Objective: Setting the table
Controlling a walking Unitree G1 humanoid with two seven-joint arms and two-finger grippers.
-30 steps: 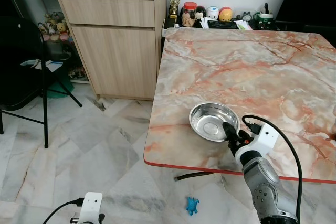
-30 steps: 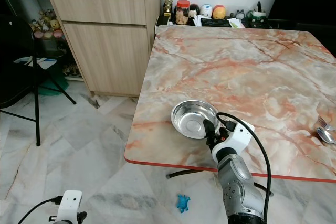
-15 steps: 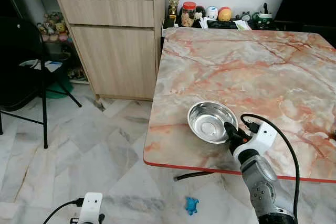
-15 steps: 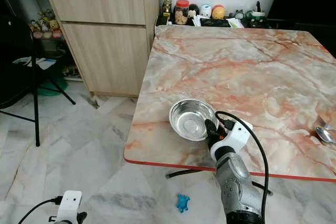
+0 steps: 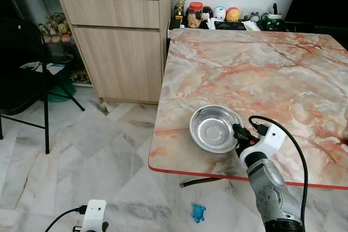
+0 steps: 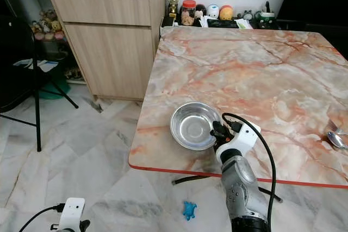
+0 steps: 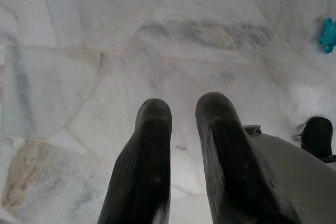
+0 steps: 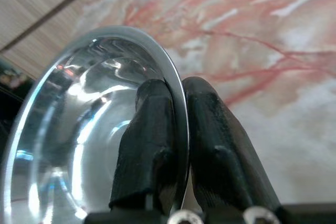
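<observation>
A shiny steel bowl (image 5: 213,129) sits tilted near the front left corner of the pink marble table (image 5: 261,69). My right gripper (image 5: 237,132) is shut on the bowl's right rim, one finger inside and one outside; the right wrist view shows the rim (image 8: 176,98) pinched between the black fingers (image 8: 152,129). A fork and spoon (image 6: 335,136) lie at the table's right edge. My left gripper (image 7: 181,124) hangs low over the marble floor, its fingers a little apart and holding nothing.
A wooden cabinet (image 5: 122,42) stands left of the table, with jars and toys (image 5: 217,14) behind the table's far edge. A black chair (image 5: 24,74) is at the far left. A small blue toy (image 5: 199,212) lies on the floor under the table's front edge.
The bowl has been shifted left and lifted on its right side by my right gripper, which has closed further onto the rim. The left arm stays still.
</observation>
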